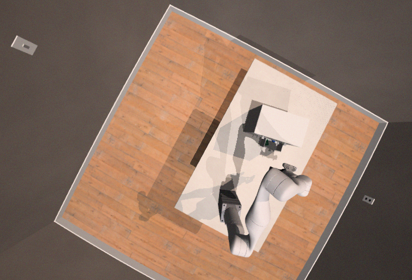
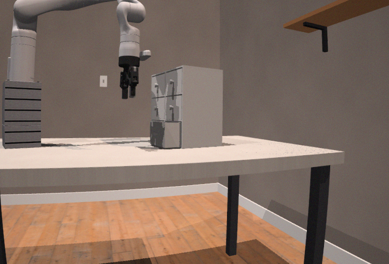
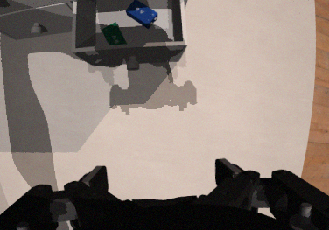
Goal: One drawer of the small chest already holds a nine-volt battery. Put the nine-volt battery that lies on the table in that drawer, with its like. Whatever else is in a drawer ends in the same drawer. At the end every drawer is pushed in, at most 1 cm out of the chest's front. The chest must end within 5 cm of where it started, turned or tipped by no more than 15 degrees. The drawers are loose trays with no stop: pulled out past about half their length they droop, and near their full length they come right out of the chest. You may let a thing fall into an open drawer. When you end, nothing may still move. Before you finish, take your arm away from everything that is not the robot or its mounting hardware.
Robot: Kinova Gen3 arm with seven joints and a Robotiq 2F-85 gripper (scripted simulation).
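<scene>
The chest (image 1: 282, 123) (image 2: 202, 106) stands upright on the table. Its bottom drawer (image 2: 172, 134) (image 3: 183, 23) on the table-edge side is pulled partly out. In it lie a blue block (image 3: 142, 14) with small studs at one end, like a nine-volt battery, and a green block (image 3: 115, 33) nearer the drawer front. I cannot tell for certain whether the green one is a battery too. No battery shows on the visible table top. My gripper (image 2: 128, 96) (image 3: 161, 175) is open and empty, pointing down, high above the table in front of the chest. In the top view the arm hides its fingertips.
The other drawers look pushed in, with knobs (image 2: 171, 82) (image 3: 37, 27) sticking out. The table (image 1: 319, 103) (image 2: 266, 157) (image 3: 245, 97) ends a little beyond the chest's back. The arm's base pedestal (image 2: 21, 115) stands at the other end. A wall shelf (image 2: 342, 6) hangs beyond the chest.
</scene>
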